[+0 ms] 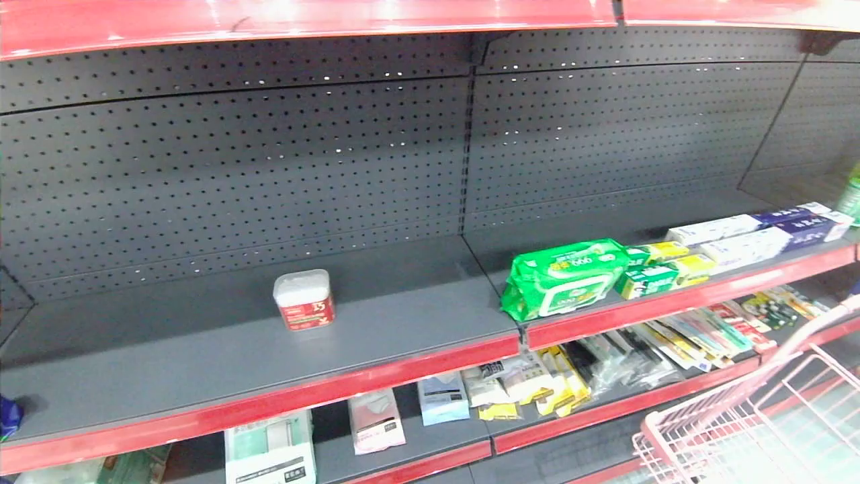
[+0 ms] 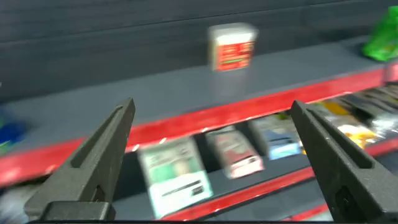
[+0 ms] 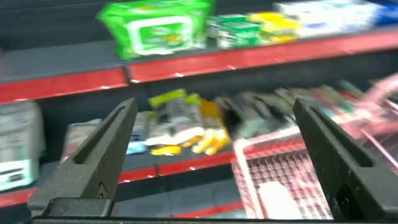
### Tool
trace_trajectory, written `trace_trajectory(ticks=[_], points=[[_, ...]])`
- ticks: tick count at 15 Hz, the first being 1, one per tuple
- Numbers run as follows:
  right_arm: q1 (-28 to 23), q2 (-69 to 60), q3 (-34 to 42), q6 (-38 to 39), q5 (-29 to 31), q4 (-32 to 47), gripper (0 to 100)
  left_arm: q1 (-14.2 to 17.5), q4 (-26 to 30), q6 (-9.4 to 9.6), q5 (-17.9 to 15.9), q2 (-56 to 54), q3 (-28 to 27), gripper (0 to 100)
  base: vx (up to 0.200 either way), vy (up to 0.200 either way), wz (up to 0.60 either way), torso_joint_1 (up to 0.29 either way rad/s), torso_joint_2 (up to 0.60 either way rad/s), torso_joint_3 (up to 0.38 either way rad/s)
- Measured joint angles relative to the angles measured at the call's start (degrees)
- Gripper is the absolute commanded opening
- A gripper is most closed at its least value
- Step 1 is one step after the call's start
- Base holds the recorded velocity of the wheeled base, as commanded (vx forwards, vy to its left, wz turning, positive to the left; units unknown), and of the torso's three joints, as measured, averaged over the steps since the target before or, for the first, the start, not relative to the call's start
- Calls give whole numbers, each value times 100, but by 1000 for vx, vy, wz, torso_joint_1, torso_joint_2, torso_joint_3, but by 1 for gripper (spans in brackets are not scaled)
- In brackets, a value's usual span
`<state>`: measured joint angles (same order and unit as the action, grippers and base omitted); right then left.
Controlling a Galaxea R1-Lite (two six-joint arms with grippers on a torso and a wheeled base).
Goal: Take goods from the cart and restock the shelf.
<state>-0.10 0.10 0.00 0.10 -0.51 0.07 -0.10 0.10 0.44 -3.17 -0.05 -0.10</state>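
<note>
A grey shelf [image 1: 201, 349] with a red front lip holds a small white-lidded tub with a red label [image 1: 304, 299], also seen as the tub [image 2: 231, 46] in the left wrist view. To its right lies a green wipes pack [image 1: 563, 277], the same green pack [image 3: 155, 26] in the right wrist view. The pink wire cart [image 1: 759, 423] stands at the lower right, and a white item [image 3: 280, 196] lies inside the cart [image 3: 273, 162]. My left gripper [image 2: 211, 118] is open, in front of the shelf's red lip with nothing between its fingers. My right gripper [image 3: 214, 115] is open in front of the shelves.
Green and yellow boxes [image 1: 662, 269] and white and blue boxes [image 1: 759, 235] line the shelf at right. The lower shelf [image 1: 430, 444] carries white packs, yellow packets and toothbrush packs [image 1: 705, 329]. A blue item [image 1: 8, 415] lies at the far left edge. A pegboard back wall [image 1: 269, 154] stands behind.
</note>
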Motion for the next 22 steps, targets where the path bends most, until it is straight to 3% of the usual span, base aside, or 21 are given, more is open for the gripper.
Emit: trace_trajectory(ticks=[8, 20, 22], points=[[0, 0, 0, 0, 0, 2, 100, 0, 0, 0, 0, 0, 0, 100, 0, 0, -600, 2, 2, 1], [-76, 127, -35, -155, 13, -39, 100, 0, 0, -1, 2, 0, 0, 100, 0, 0, 0, 0, 0, 0], [-1, 306, -517, 162, -61, -62, 100, 0, 0, 0, 2, 0, 0, 100, 0, 0, 0, 0, 0, 0]])
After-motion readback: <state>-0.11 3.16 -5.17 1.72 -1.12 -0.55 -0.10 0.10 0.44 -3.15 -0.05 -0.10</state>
